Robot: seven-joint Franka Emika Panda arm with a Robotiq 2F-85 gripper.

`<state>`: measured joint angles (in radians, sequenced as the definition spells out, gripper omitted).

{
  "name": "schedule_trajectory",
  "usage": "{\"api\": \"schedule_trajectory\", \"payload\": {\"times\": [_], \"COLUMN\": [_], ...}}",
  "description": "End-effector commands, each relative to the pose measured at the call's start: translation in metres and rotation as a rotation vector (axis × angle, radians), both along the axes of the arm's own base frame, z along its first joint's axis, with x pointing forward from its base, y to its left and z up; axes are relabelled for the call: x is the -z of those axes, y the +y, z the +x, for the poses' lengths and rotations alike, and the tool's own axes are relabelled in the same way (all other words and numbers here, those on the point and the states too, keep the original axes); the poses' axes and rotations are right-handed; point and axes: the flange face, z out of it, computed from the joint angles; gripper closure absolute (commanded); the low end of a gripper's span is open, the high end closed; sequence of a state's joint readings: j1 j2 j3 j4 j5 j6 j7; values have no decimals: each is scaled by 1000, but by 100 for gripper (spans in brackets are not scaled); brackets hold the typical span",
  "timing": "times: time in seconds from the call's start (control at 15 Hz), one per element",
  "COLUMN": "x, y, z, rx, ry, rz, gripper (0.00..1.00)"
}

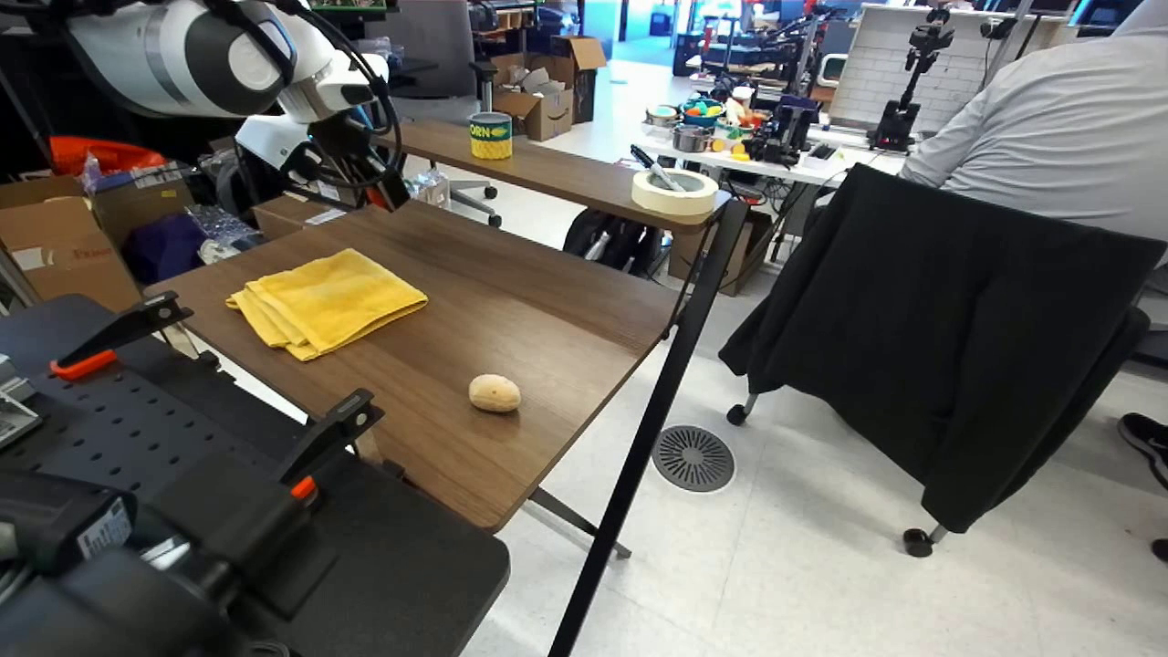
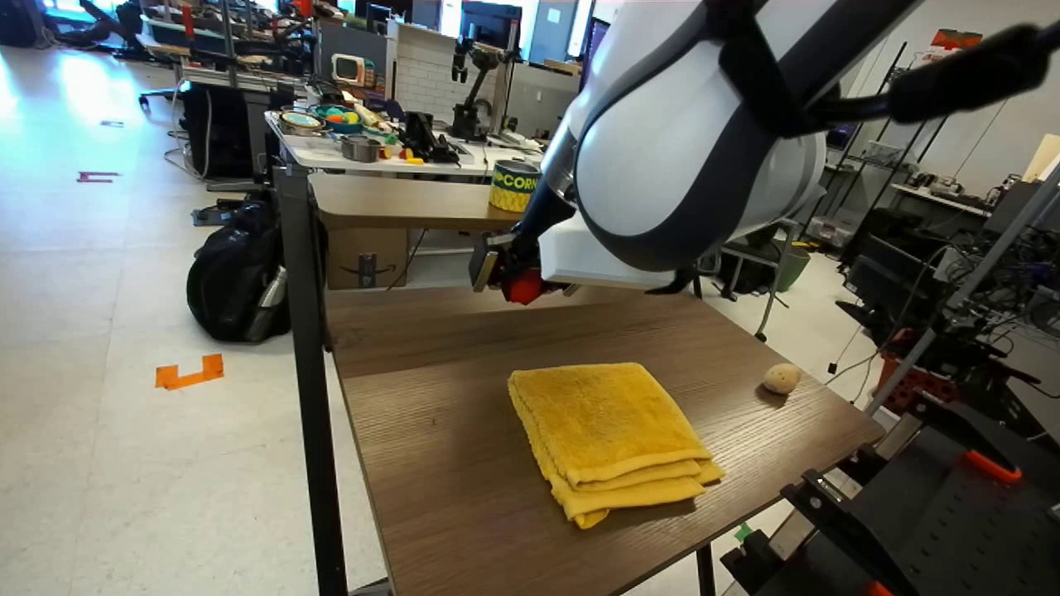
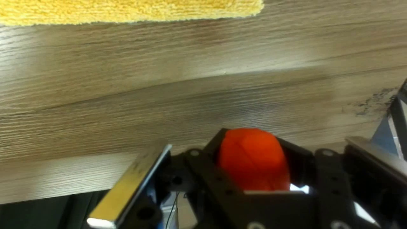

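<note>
My gripper (image 3: pixel 252 140) is shut on a rounded red-orange object (image 3: pixel 254 162), with a dark finger against each side. The gripper (image 2: pixel 522 263) and the red object also show in an exterior view (image 2: pixel 523 286). They are above the back part of the brown wooden table (image 2: pixel 464 497). In an exterior view (image 1: pixel 375 195) only a little red shows at the gripper. A folded yellow towel (image 1: pixel 328 301) lies flat on the table; its edge crosses the top of the wrist view (image 3: pixel 127 11). A small tan, potato-like object (image 1: pixel 495 393) lies apart from the towel, also seen in an exterior view (image 2: pixel 782 378).
A raised wooden shelf (image 1: pixel 566 172) runs along the table's back edge. It bears a corn can (image 1: pixel 491 137) and a tape roll (image 1: pixel 675 196) with a marker (image 1: pixel 655 166) in it. Clamps (image 1: pixel 338 429) hold the front edge. A black post (image 2: pixel 310 372) stands at one side.
</note>
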<state>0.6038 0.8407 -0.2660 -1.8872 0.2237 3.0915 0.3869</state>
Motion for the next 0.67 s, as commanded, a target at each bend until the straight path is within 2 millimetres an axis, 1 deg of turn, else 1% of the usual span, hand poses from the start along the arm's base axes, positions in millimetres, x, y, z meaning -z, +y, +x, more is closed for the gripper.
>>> {"api": "schedule_trajectory", "payload": {"times": [0.0, 0.07, 0.13, 0.2, 0.27, 0.47, 0.6], "x": [2, 2, 2, 2, 2, 2, 1], "y": [11, 12, 12, 11, 10, 3, -2], "z": [10, 12, 12, 14, 15, 15, 14], "rx": [23, 29, 33, 39, 42, 46, 42], "ry": [26, 29, 35, 39, 45, 72, 84], "rz": [-20, -22, -23, -25, -27, -40, -57], "gripper": [49, 44, 35, 29, 21, 2, 0]}}
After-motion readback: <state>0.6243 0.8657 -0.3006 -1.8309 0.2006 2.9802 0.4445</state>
